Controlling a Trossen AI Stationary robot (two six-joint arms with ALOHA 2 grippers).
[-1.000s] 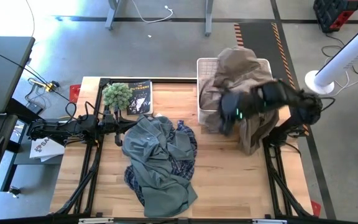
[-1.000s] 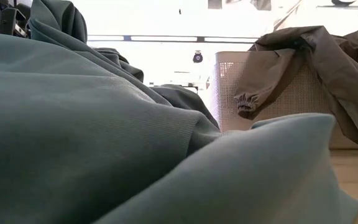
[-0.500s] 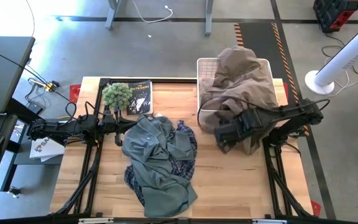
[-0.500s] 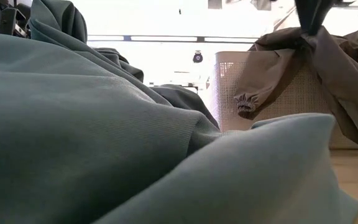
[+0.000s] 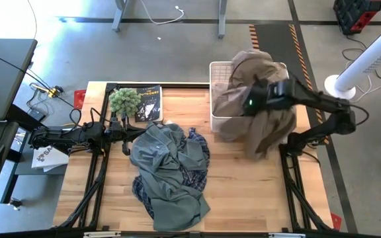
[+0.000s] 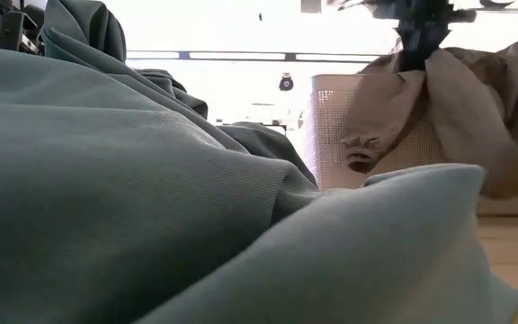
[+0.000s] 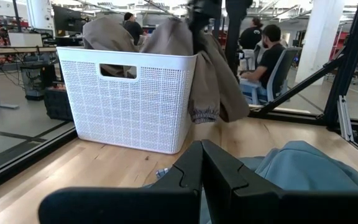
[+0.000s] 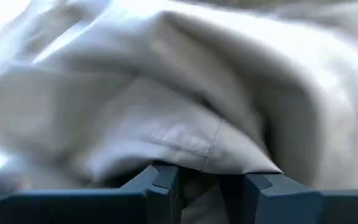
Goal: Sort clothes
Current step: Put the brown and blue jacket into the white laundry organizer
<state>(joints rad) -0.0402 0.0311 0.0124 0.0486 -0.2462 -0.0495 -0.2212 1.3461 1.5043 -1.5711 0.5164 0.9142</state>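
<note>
We use the white basket [image 5: 215, 92] as our landmark; it stands at the far right part of the wooden table [image 5: 243, 192]. The tan-khaki garment [image 5: 260, 99] is piled in the basket and hangs over its near and right sides. One cuffed sleeve [image 7: 204, 114] dangles down the outside of the basket wall. Our right gripper [image 5: 250, 102] is over the basket, and its fingers [image 8: 166, 180] pinch a fold of the tan cloth.

Left of the basket, in the middle of the table, lies the grey-blue garment [image 5: 167, 172] in a big crumpled heap. The navy-and-white plaid shirt [image 5: 197, 142] peeks out from under it, on the side nearer the basket. In the low view the grey-blue cloth [image 6: 151, 198] fills most of what we see.

Our left gripper [image 5: 126, 134] waits far left of the basket, at the edge of the grey-blue heap, with its fingers [image 7: 188, 171] pressed together. A green fuzzy plant [image 5: 124, 100] and a dark book [image 5: 147, 102] sit at the far left of the table. People sit in the room behind the basket.
</note>
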